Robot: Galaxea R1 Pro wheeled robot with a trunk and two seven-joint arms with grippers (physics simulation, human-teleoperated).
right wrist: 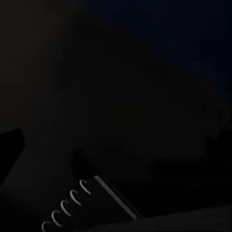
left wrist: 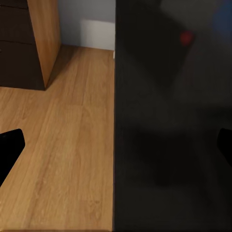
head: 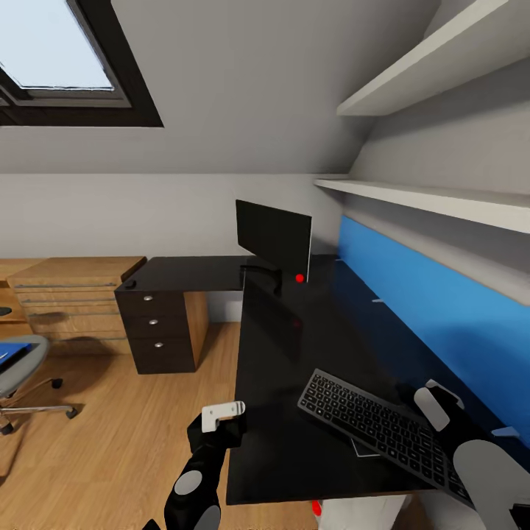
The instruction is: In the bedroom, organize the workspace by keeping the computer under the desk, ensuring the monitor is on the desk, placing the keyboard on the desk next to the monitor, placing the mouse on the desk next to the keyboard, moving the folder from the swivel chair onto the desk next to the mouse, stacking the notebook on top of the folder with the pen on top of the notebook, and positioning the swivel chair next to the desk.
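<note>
Two arms are up at the desk (head: 294,434). My right gripper (head: 430,394) sits at the near end of the keyboard (head: 368,419), which lies slanted on the glossy top, well apart from the monitor (head: 274,237). I cannot tell if the jaws hold its frame. My left gripper (head: 223,414) hangs empty beside the desk edge, fingers wide. I judge the keyboard light and stiff, slippery on this surface; a long edge is the best place to grasp.

One desk (head: 309,346) bears one monitor (head: 273,239) and one keyboard (head: 383,425); one swivel chair (head: 22,375), two wall shelves (head: 434,199), three drawers (head: 156,322).
</note>
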